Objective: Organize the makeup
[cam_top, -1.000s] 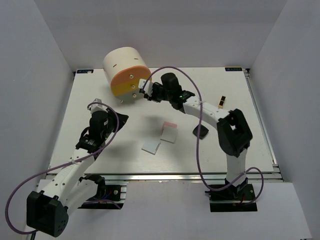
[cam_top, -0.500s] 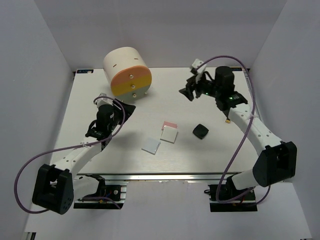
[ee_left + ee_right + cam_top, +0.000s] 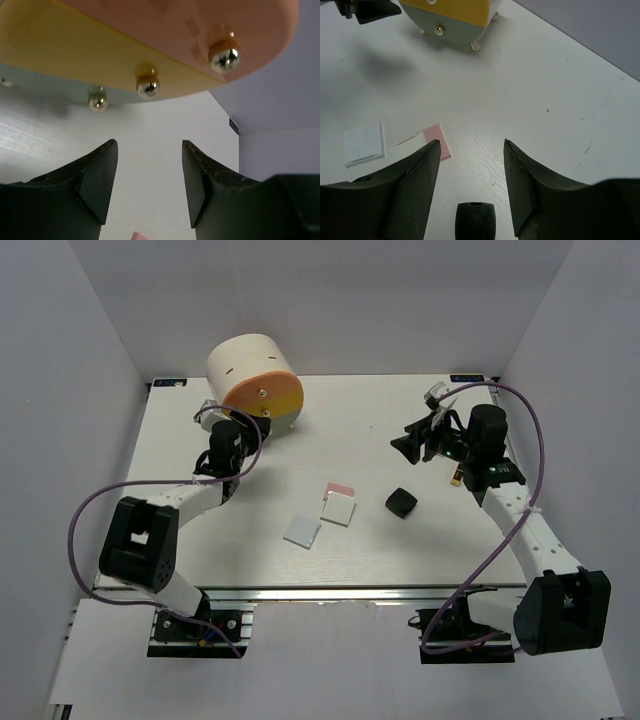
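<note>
The black rounded-square compact [image 3: 401, 502] lies right of centre and shows just below my right fingers [image 3: 475, 220]. A pink square [image 3: 341, 487] peeks from under a white square [image 3: 338, 509]; a second white square [image 3: 302, 531] lies nearer. The pink square [image 3: 438, 139] and a white square [image 3: 365, 145] show in the right wrist view. A bit of the black-gold stick [image 3: 456, 478] shows beside the right arm. No discs are in view. My left gripper [image 3: 243, 424] [image 3: 149, 145] is open and empty, just in front of the drawer knobs. My right gripper [image 3: 399, 447] [image 3: 472, 142] is open and empty above the table.
The big cream cylinder [image 3: 247, 362] stands at the back left, its orange-yellow drawer fronts [image 3: 264, 404] facing forward. Three shiny knobs [image 3: 148, 87] show close in the left wrist view. White walls enclose the table on three sides.
My right gripper has swung away from the cylinder's front to the right side of the table. My left gripper has moved up to the cylinder's drawer fronts.
</note>
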You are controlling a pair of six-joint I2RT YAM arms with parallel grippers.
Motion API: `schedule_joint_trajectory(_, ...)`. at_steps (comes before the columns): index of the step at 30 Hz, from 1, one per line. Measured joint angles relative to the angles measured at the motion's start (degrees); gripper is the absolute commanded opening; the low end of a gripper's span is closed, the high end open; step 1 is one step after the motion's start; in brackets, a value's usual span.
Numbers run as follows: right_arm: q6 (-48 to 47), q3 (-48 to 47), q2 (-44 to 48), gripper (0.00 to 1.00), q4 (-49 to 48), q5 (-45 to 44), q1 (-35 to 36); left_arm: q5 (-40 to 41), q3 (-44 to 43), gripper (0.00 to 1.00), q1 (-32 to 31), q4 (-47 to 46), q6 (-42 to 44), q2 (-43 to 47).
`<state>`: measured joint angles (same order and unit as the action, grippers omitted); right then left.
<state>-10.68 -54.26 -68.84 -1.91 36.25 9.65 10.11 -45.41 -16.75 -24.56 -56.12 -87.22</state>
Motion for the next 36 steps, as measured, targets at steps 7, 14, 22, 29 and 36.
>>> schedule_joint_trajectory(7,1.6,1.7,1.3,0.58,-2.0,1.7,-4.0,1.1,-7.0,0.61,0.5,-2.9,0.6,-8.7)
schedule_joint_trajectory(14,2.8,2.7,1.4,0.58,-3.2,2.8,-6.4,2.8,-9.0,0.59,0.6,-5.8,-2.3,-13.7)
schedule_joint_trajectory(22,3.0,2.8,1.4,0.58,-4.3,4.2,-7.9,6.2,-11.8,0.58,0.6,-6.3,-4.5,-16.9)
schedule_joint_trajectory(29,3.0,3.6,1.4,0.58,-4.6,4.9,-8.5,8.6,-13.6,0.49,0.5,-6.3,-6.1,-18.9)
schedule_joint_trajectory(36,3.0,3.6,1.4,0.58,-4.6,5.1,-8.8,9.0,-14.1,0.32,0.3,-7.1,-7.3,-19.6)
